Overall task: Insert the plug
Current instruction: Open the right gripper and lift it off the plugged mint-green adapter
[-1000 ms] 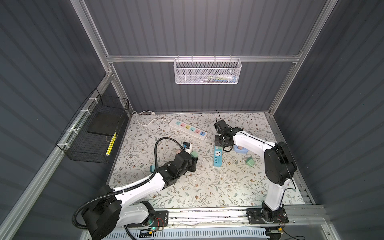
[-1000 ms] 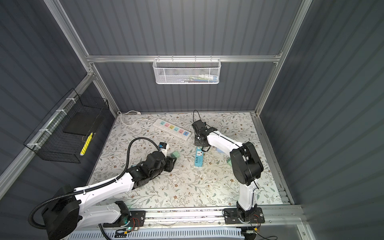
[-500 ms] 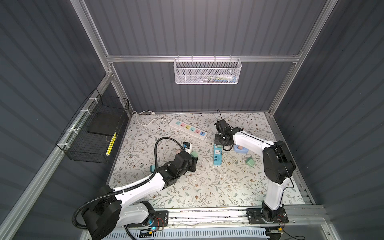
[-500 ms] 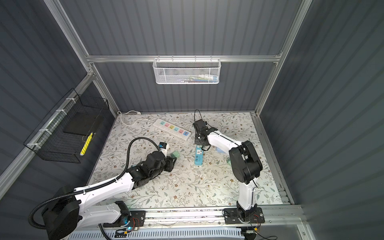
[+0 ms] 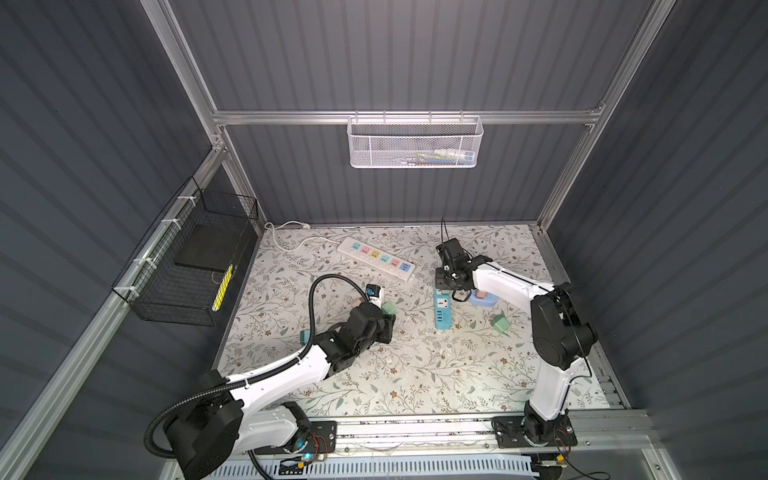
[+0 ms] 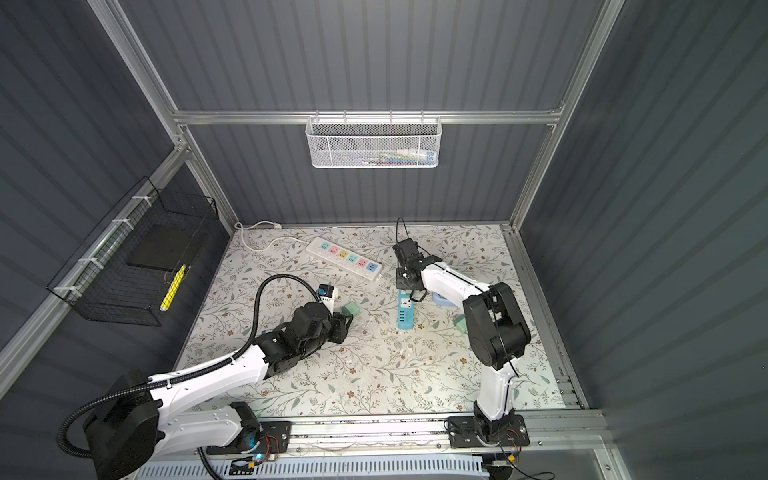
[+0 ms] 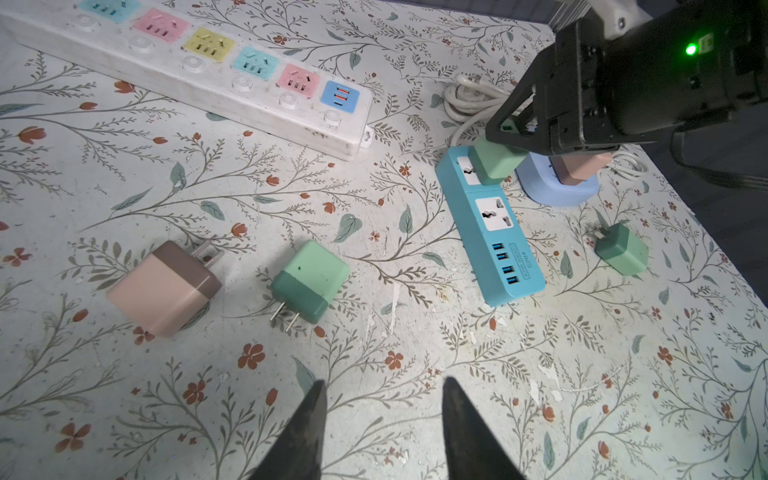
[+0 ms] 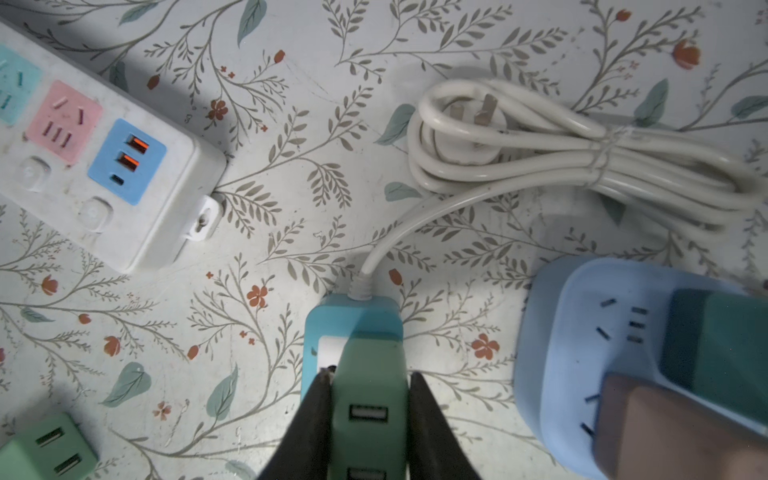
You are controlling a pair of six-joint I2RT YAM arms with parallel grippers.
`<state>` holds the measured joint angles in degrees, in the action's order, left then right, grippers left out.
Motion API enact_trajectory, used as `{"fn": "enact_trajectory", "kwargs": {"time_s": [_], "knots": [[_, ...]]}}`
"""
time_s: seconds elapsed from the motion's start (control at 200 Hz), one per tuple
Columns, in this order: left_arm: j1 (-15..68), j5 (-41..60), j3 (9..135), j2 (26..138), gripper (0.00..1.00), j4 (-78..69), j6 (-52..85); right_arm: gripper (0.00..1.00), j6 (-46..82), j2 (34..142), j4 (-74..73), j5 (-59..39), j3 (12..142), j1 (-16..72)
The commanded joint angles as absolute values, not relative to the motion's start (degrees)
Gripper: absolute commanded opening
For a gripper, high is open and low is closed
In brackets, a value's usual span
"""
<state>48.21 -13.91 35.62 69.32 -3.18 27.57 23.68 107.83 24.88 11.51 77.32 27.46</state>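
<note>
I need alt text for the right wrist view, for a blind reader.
The right gripper holds a green charger on the teal strip. A white strip and a bundled white cable lie beyond, a blue socket block beside.

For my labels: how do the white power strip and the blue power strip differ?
The white power strip is longer with nothing plugged in; the blue power strip is shorter and carries a green charger, gripped by the right end effector. Both lie flat.
</note>
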Motion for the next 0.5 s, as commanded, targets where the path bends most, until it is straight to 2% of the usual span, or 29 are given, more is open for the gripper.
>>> {"fn": "enact_trajectory", "kwargs": {"time_s": [0.0,0.105,0.17,0.26,0.295,0.345,0.39,0.495], "knots": [[47.7,-13.3,37.1,70.5,0.46,-4.1,26.8,0.25,20.4,108.6,29.3,10.2,73.8,26.7],[47.7,-13.2,38.7,71.5,0.47,-3.4,26.6,0.39,20.5,106.3,29.3,8.2,74.3,26.6],[47.7,-13.4,40.3,72.1,0.53,-2.4,26.4,0.52,20.1,104.3,30.1,7.5,75.8,26.4],[47.6,-13.8,42.8,73.1,0.63,-0.9,26.1,0.61,19.0,101.3,30.9,7.5,78.2,25.9],[47.7,-14.1,43.8,73.6,0.68,-0.4,26.0,0.63,18.7,100.1,31.2,7.2,78.9,25.5],[47.7,-15.2,45.0,74.7,0.82,0.4,25.8,0.65,18.7,98.8,32.2,7.0,80.0,25.0],[47.6,-16.1,45.8,76.1,0.91,0.4,24.9,0.66,18.6,97.3,32.7,7.0,80.1,24.9],[46.7,-17.3,50.6,82.4,0.92,5.1,23.8,0.68,19.7,92.3,31.3,5.9,75.6,24.8]]}}
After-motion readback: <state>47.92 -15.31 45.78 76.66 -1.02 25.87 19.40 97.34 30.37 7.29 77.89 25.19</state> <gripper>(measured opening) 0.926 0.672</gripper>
